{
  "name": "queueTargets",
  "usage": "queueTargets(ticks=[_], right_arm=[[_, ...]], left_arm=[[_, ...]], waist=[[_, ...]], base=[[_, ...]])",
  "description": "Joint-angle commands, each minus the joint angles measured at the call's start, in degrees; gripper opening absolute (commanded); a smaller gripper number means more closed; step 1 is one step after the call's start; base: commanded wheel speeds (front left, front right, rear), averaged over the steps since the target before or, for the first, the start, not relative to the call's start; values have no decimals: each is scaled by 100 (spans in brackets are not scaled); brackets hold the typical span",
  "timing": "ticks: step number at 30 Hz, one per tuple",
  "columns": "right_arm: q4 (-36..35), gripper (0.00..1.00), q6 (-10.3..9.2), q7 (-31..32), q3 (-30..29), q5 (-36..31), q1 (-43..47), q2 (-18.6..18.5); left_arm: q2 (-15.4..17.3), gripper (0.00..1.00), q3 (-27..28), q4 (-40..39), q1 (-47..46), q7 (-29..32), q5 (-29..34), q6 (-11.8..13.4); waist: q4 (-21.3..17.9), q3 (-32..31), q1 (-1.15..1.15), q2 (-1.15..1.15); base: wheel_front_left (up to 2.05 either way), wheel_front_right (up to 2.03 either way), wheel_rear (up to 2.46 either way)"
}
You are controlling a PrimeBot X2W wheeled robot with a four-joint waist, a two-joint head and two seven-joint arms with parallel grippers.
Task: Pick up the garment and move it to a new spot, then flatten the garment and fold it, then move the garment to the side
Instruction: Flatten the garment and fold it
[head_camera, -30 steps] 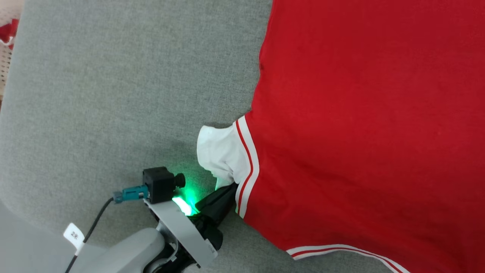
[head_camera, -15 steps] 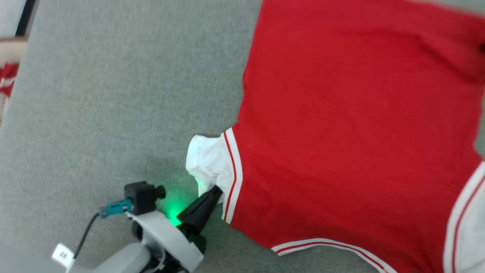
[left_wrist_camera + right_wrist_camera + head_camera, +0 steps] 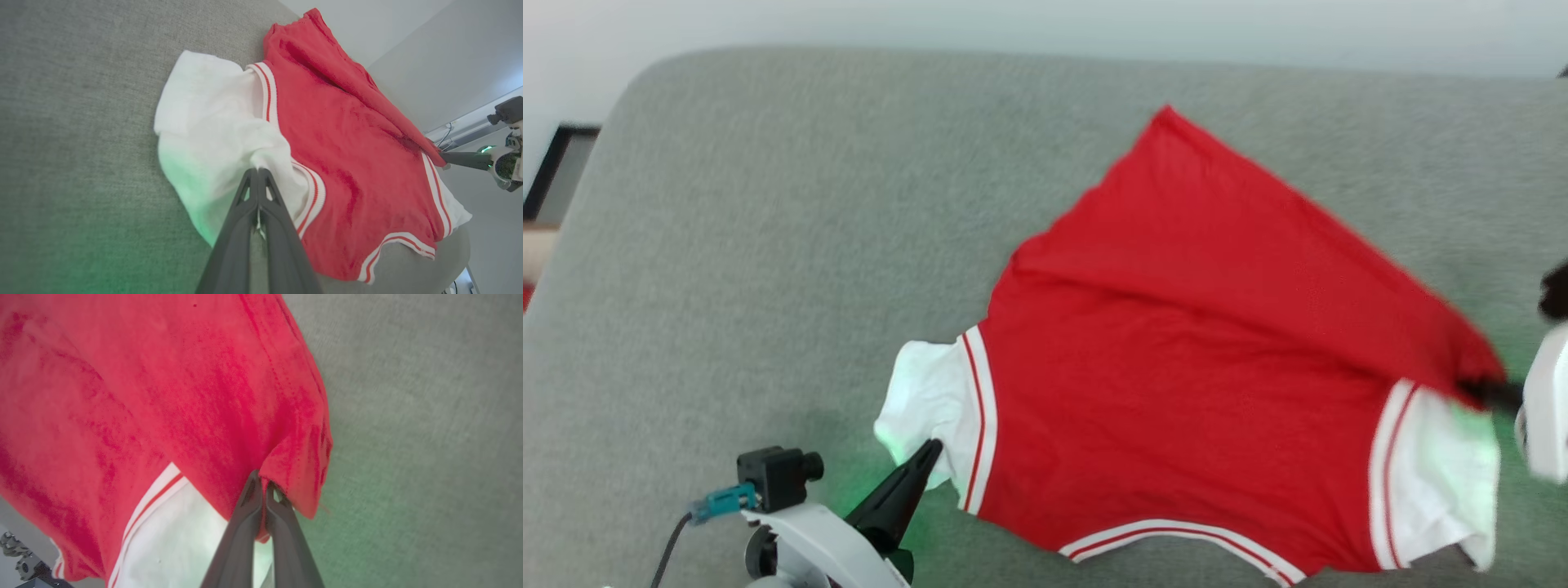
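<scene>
The garment (image 3: 1176, 392) is bright red with white cuff panels edged in thin stripes, spread across the grey padded surface with its far part folded over toward me. My left gripper (image 3: 929, 452) is shut on the white cuff at the garment's left; in the left wrist view the left gripper (image 3: 258, 173) pinches the white fabric of the garment (image 3: 339, 143). My right gripper (image 3: 1474, 389) is shut on the garment's red edge at the far right. The right wrist view has the right gripper (image 3: 261, 477) clamping a red fold of the garment (image 3: 163, 396) above a white cuff.
The grey padded surface (image 3: 768, 245) stretches bare to the left of the garment, with its rounded far edge near a pale wall (image 3: 1013, 24). A dark frame (image 3: 556, 163) stands off the surface's left side.
The head camera has pulled back and tilted up. The right gripper has closed on the red edge, and the garment's far part now lies folded over toward me.
</scene>
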Motion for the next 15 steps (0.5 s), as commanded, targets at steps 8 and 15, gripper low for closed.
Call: queueTargets(ticks=[8, 15], right_arm=[[-1200, 0, -8, -236, -323, -62, 2553, 97], [-1460, 0, -8, -95, -626, -426, 3160, 455]], left_arm=[[-83, 0, 378, 125, 449, 5, 216, 15], [-101, 0, 397, 115, 390, 5, 298, 15]], waist=[[-602, -705, 0, 0], [-615, -652, 0, 0]], base=[[0, 0, 0], [0, 0, 0]])
